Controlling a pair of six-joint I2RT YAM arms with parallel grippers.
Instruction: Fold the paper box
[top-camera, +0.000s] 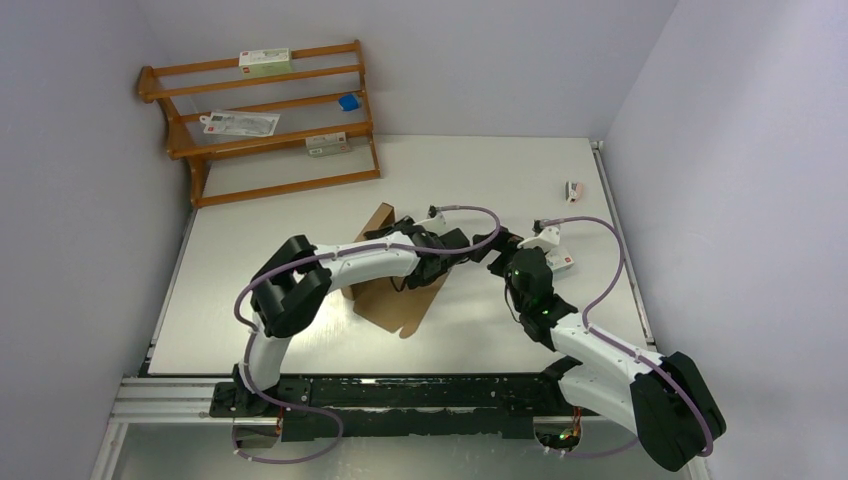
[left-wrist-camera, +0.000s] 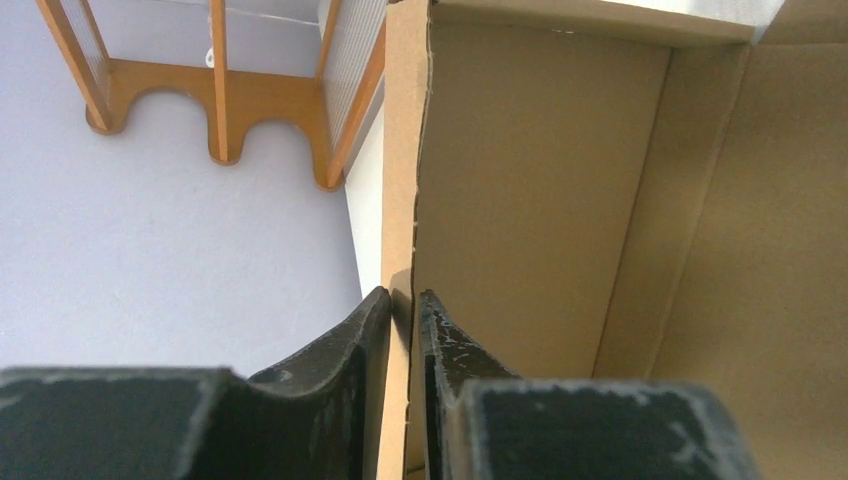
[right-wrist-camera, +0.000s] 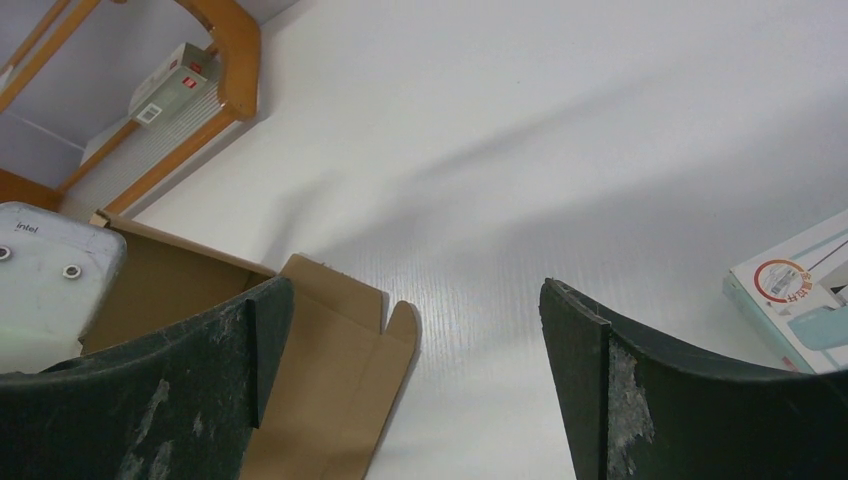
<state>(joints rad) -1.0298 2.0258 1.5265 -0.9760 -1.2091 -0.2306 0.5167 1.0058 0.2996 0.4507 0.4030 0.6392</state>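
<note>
The paper box (top-camera: 385, 290) is plain brown corrugated cardboard, partly raised, in the middle of the table under my left arm. In the left wrist view my left gripper (left-wrist-camera: 405, 300) is shut on one upright wall edge of the paper box (left-wrist-camera: 540, 180), one finger on each face. In the top view my left gripper (top-camera: 440, 262) has its fingers at the box's back left wall. My right gripper (top-camera: 505, 250) is open and empty just right of the box. The right wrist view shows my right gripper (right-wrist-camera: 415, 330) over bare table, with a box flap and tab (right-wrist-camera: 330, 370) lying flat at its left finger.
A wooden rack (top-camera: 265, 115) with small white cartons (top-camera: 264, 60) and a blue item (top-camera: 348, 101) stands at the back left. A white printed carton (top-camera: 558, 262) lies right of my right gripper; it also shows in the right wrist view (right-wrist-camera: 800, 300). Another small item (top-camera: 574, 189) lies far right.
</note>
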